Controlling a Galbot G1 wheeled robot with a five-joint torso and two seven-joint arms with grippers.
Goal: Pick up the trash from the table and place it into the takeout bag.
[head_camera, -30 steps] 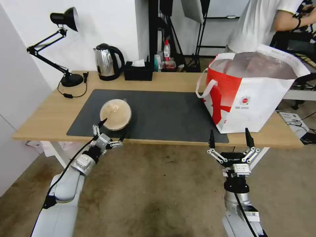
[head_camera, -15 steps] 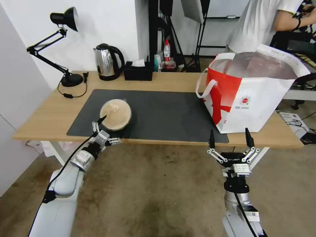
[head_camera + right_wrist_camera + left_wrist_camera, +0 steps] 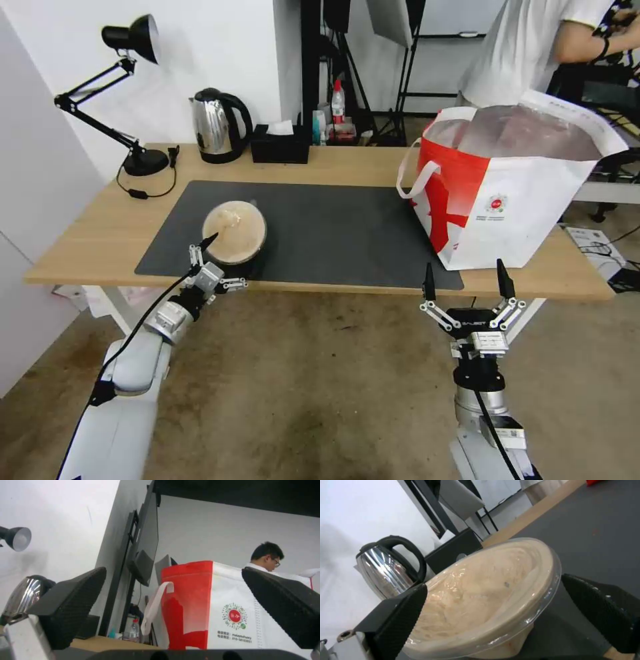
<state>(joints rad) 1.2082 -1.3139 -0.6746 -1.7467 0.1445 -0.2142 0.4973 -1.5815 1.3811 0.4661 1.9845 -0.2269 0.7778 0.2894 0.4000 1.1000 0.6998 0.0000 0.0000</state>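
One piece of trash, a round clear-lidded bowl of tan food (image 3: 235, 230), sits on the dark grey mat (image 3: 333, 233) near the table's (image 3: 87, 240) front edge. My left gripper (image 3: 230, 257) is open at the bowl's near side. In the left wrist view the bowl (image 3: 486, 597) lies between the two black fingers (image 3: 400, 615), and the far finger stands slightly apart from the rim. The takeout bag (image 3: 513, 193) stands open at the table's right end, its silver lining showing. My right gripper (image 3: 467, 272) is open and holds nothing, above table height at the front edge before the bag (image 3: 213, 610).
A steel kettle (image 3: 217, 125), a black tissue box (image 3: 280, 145) and a black desk lamp (image 3: 133, 100) stand along the back and left of the table. A person in a white shirt stands behind the bag. Bare mat lies between bowl and bag.
My left gripper has edged forward, bringing its fingers further alongside the bowl. The bowl, the bag and the right arm have not moved.
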